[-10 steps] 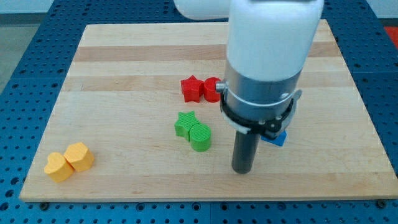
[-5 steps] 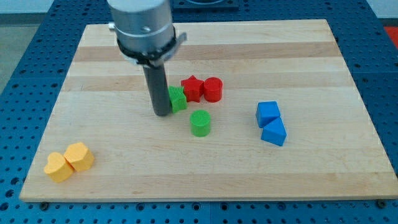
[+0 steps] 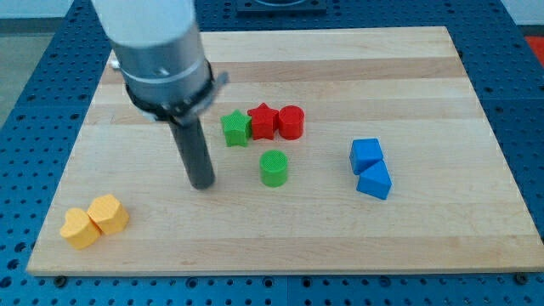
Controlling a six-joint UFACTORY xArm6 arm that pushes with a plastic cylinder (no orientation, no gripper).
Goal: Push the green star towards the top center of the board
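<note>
The green star (image 3: 235,128) sits near the board's middle, touching the left side of the red star (image 3: 263,121). My tip (image 3: 202,184) rests on the board below and to the left of the green star, clear of it. A green cylinder (image 3: 274,167) stands below and to the right of the green star, apart from it.
A red cylinder (image 3: 291,121) touches the red star's right side. Two blue blocks, a cube (image 3: 366,155) and a wedge-like one (image 3: 375,181), sit at the right. Two yellow blocks (image 3: 108,212) (image 3: 79,228) lie at the bottom left. The wooden board (image 3: 340,51) ends at the blue pegboard.
My tip swept from the right of the green blocks to their left, then down-left. The green star moved up, away from the green cylinder, against the red star.
</note>
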